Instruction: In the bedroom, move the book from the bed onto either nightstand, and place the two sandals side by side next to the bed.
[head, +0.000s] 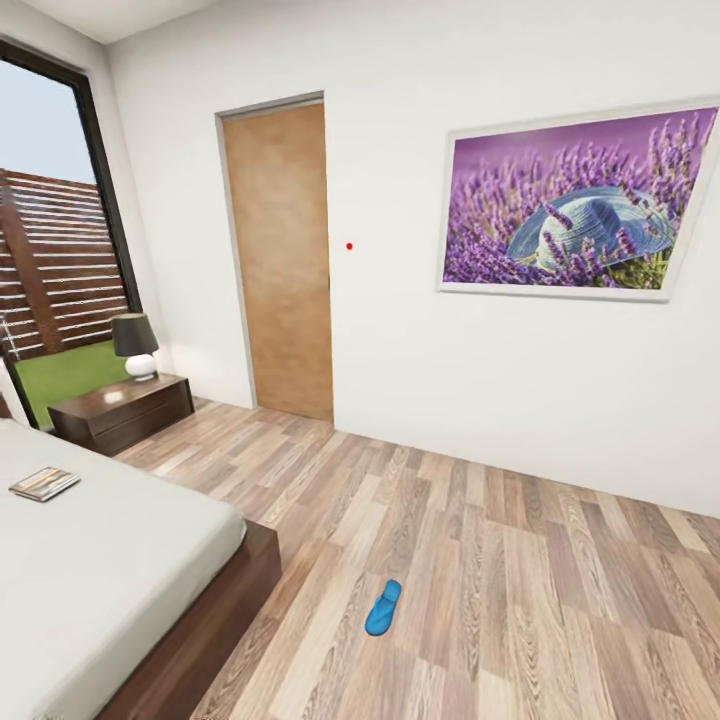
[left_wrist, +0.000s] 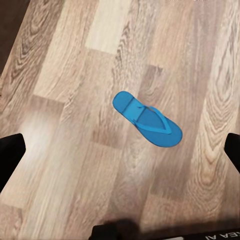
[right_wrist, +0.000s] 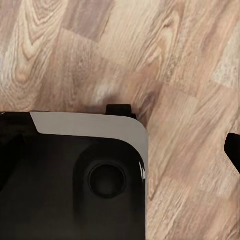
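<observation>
Bedroom, robot standing off from the bed (head: 120, 560). Book (head: 45, 483) lies flat on the mattress near the edge toward the nightstand (head: 122, 410), which carries a lamp (head: 136, 345). One blue sandal (head: 383, 607) lies on the plank floor (head: 520, 600), apart from the bed's foot corner; the second sandal isn't in sight.

Left tool (left_wrist: 120, 157) hangs above that sandal (left_wrist: 146, 119), fingers spread wide at the view's edges, holding nothing. Right tool: one dark fingertip (right_wrist: 233, 150) shows at the view's right edge, over the floor beside the robot's black base (right_wrist: 75, 175); open or closed, cannot tell.

Handling, as judgement: sandal looks light, thin, flexible foam, lying flat, so little edge to catch. Best hold probably the raised strap, or pinch across the narrow sole. Not fragile, may flop. Book looks thin, light, stiff enough; soft mattress should let a finger get under an edge. Glossy nightstand top may let it slide.
</observation>
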